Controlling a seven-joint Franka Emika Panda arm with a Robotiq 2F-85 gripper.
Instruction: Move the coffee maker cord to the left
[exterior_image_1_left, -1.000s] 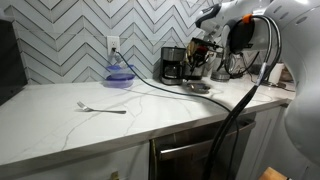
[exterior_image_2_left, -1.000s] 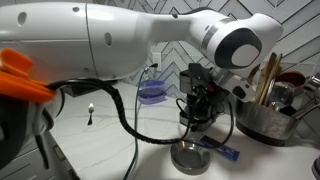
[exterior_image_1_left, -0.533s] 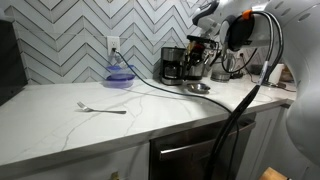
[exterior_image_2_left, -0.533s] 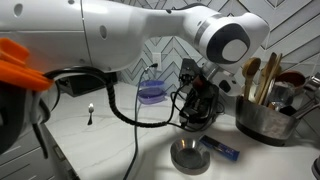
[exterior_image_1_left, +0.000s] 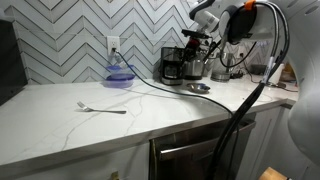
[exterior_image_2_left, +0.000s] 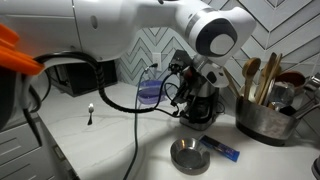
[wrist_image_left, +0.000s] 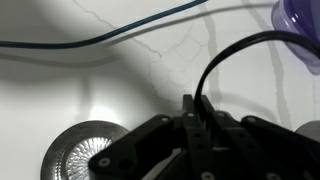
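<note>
**Cord's pinched, right by the machine**

The gripper (wrist_image_left: 191, 108) jaws look squeezed shut on the coffee maker cord (wrist_image_left: 212, 60). The cord arcs straight out of the tips toward the purple bowl (wrist_image_left: 300, 20). The whole thing hangs just beside the coffee maker (exterior_image_1_left: 174, 65).

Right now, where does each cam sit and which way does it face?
Exterior view: in front of the counter, facing the backsplash; arm and tool at upper right.
Exterior view: beside the robot, looking along the counter; arm fills the top.
Wrist view: looks down at the counter; tool at bottom, shut on the coffee maker cord.
Shared: purple bowl and round steel dish in all three.
</note>
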